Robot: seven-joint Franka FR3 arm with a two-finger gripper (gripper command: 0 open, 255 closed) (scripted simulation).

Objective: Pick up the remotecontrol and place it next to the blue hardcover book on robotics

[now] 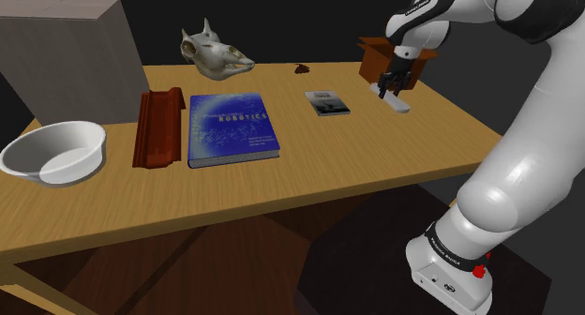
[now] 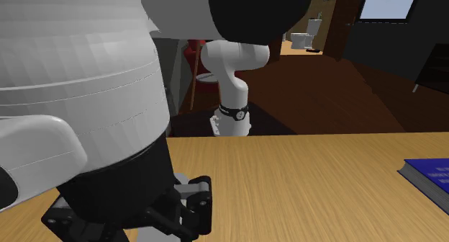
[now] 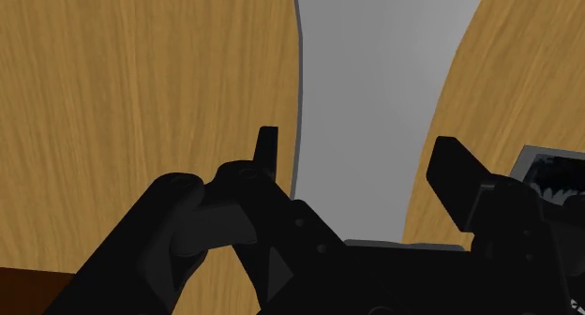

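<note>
The remote control [image 1: 400, 105] is a pale grey slab lying on the wooden table [image 1: 375, 144], near its end at the shoulder view's right. My gripper [image 1: 387, 92] is down over it, open. In the wrist view the remote control [image 3: 375, 107] runs as a grey band between the two black fingers [image 3: 268, 158]. A thin gap shows at one finger, while the other stands at the remote's edge. The blue hardcover book [image 1: 232, 128] lies flat near the table's middle, well off to the shoulder view's left of the gripper. Its corner [image 2: 430, 177] shows in the second exterior view.
A small grey book [image 1: 327, 102] lies between the blue book and the remote. An open brown box [image 1: 384, 58] stands just behind the gripper. An animal skull [image 1: 216, 52], a red-brown holder [image 1: 157, 127], a white bowl [image 1: 56, 152] and a large grey box [image 1: 70, 55] sit further left.
</note>
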